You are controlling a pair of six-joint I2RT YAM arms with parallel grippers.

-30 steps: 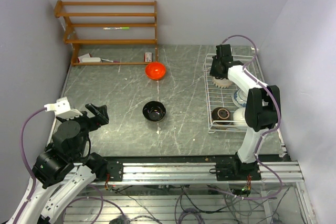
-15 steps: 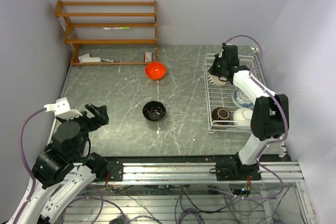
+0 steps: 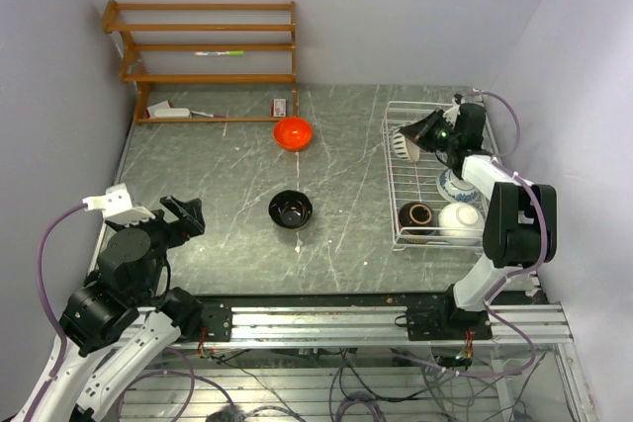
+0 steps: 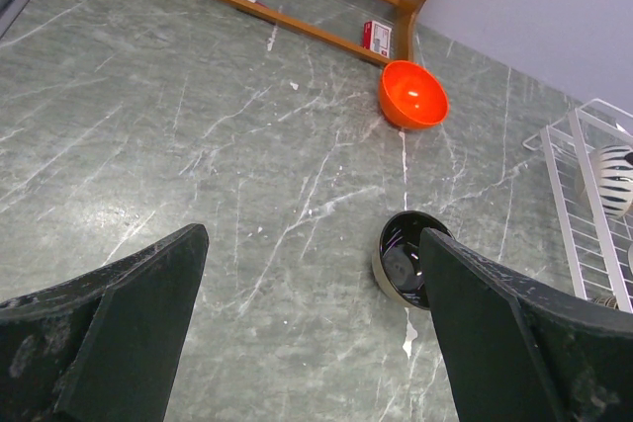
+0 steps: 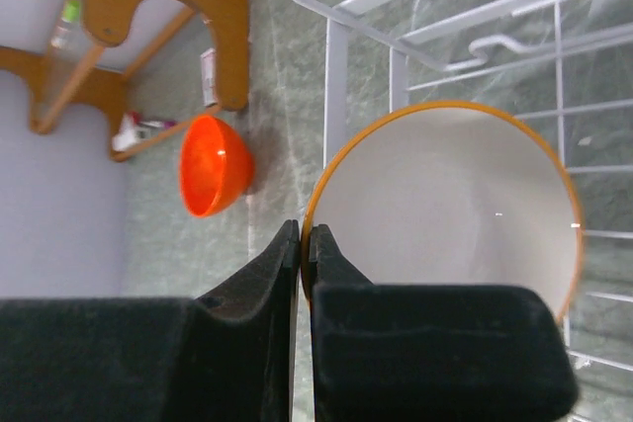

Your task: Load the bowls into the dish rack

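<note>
My right gripper [image 5: 305, 234] is shut on the rim of a cream bowl [image 5: 445, 205] with a striped outside, holding it tilted on edge in the back left of the white dish rack [image 3: 396, 185]. From above, that right gripper [image 3: 435, 131] lies over the rack's back. The rack also holds a brown bowl [image 3: 416, 215], a white bowl [image 3: 461, 219] and a blue-and-white bowl [image 3: 455, 185]. An orange-red bowl [image 3: 293, 132] and a glossy black bowl [image 3: 291, 210] stand on the table. My left gripper [image 4: 312, 234] hangs open near the table's front left, the black bowl [image 4: 407, 262] by its right finger.
A brown wooden shelf unit [image 3: 203, 56] stands at the back left with small items on its lowest board, including a little red and white box [image 3: 280, 106]. Grey walls close in on both sides. The rack's wire wall [image 5: 341, 66] runs just left of the held bowl.
The right gripper has closed on the cream bowl's rim, and its wrist has swung right across the rack's back, tipping the bowl onto its edge. The left arm has not moved.
</note>
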